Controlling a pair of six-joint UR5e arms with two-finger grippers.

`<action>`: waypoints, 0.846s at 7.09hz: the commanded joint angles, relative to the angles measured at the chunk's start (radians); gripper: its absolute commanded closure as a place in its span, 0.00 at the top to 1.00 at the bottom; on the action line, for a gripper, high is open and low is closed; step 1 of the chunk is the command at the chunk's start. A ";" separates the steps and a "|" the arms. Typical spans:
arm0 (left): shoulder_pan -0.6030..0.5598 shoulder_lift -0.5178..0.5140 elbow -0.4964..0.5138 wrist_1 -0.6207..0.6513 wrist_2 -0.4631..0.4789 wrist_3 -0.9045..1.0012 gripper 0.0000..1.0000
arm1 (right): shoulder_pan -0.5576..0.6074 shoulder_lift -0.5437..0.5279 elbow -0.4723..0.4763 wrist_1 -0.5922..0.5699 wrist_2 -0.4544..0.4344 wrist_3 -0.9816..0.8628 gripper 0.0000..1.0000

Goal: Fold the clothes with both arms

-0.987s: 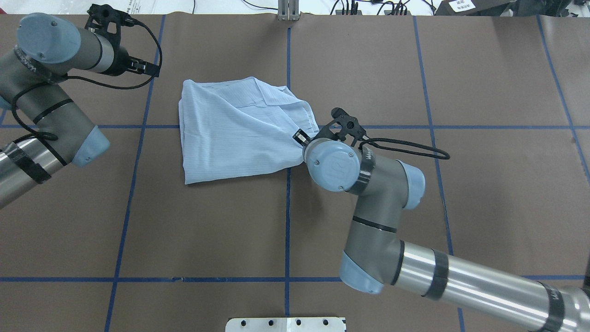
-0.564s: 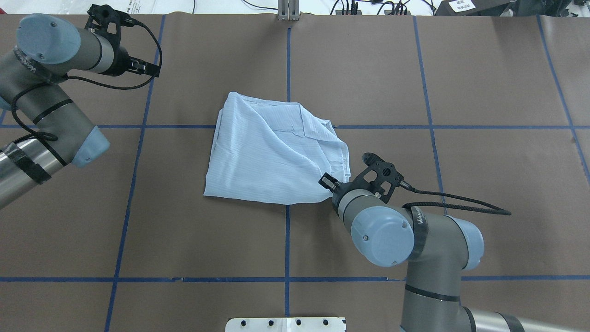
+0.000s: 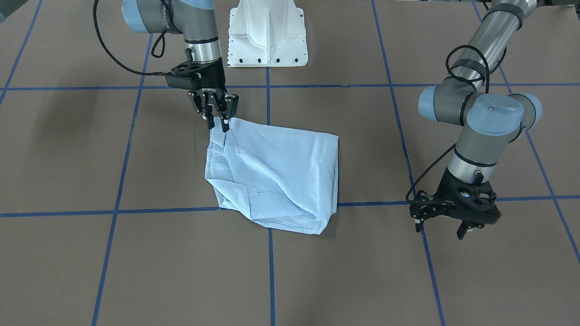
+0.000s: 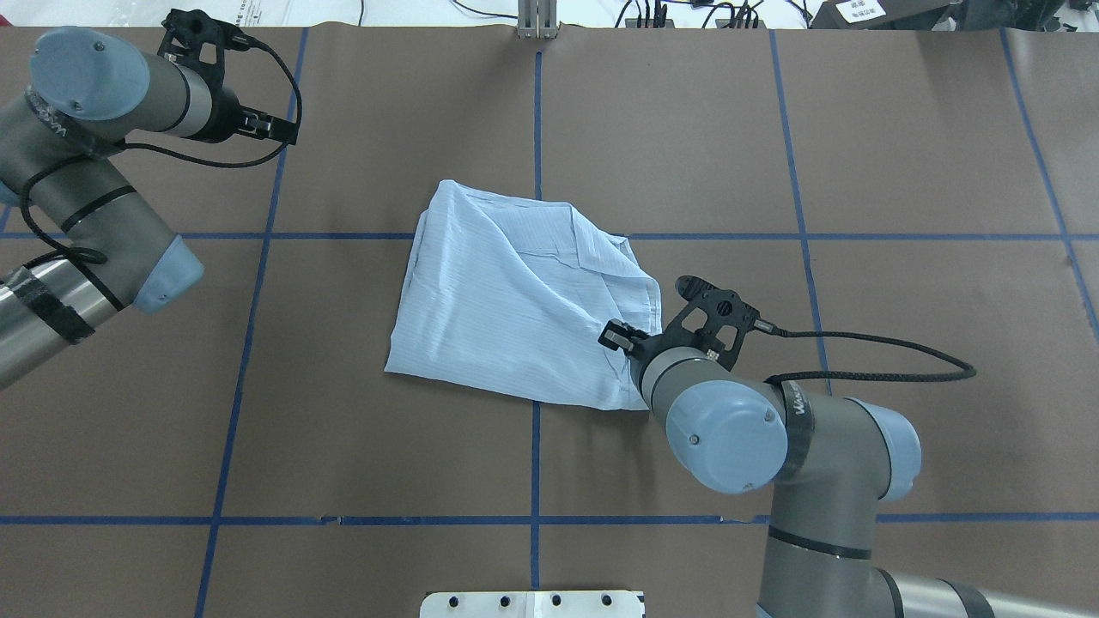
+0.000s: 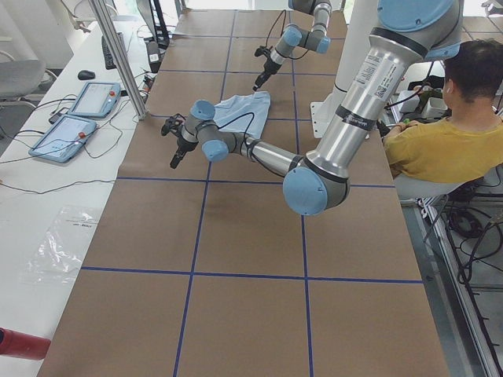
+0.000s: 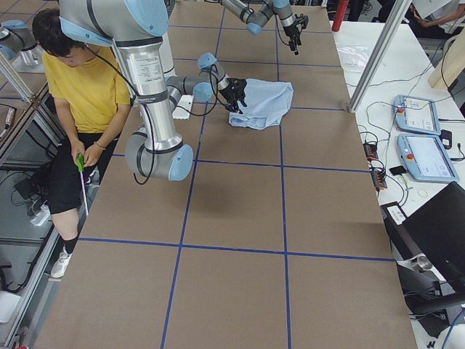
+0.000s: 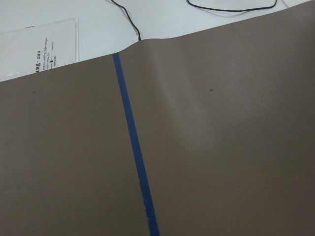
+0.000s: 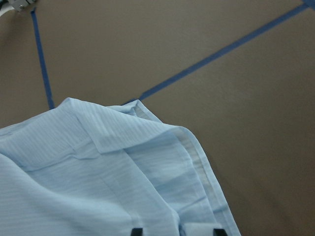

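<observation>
Overhead exterior: shirt [image 4: 515,300] roughly folded, still rumpled.
Our right gripper [image 3: 216,118] has let go of its corner; left gripper [image 3: 446,222] hangs open, apart.

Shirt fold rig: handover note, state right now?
Right claw: at the corner of the shirt nearest the robot's base, fingers opening above the fabric; it looks released, corner lying on the table.
Left claw: open, empty, hovering over bare table well off to the robot's left.
Shirt: folded into a compact, wrinkled bundle near table centre, folded-over edge showing on top, lying skewed to the blue tape grid.
Left: square up and flatten the bundle, probably one more fold using both arms.
</observation>
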 commanded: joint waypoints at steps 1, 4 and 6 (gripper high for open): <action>0.001 0.026 -0.036 0.000 0.000 0.000 1.00 | 0.120 0.174 -0.161 0.001 0.084 -0.156 1.00; 0.001 0.037 -0.042 0.000 -0.002 -0.023 1.00 | 0.206 0.382 -0.461 0.021 0.173 -0.406 1.00; 0.002 0.047 -0.042 -0.001 -0.003 -0.028 1.00 | 0.216 0.393 -0.594 0.108 0.170 -0.547 1.00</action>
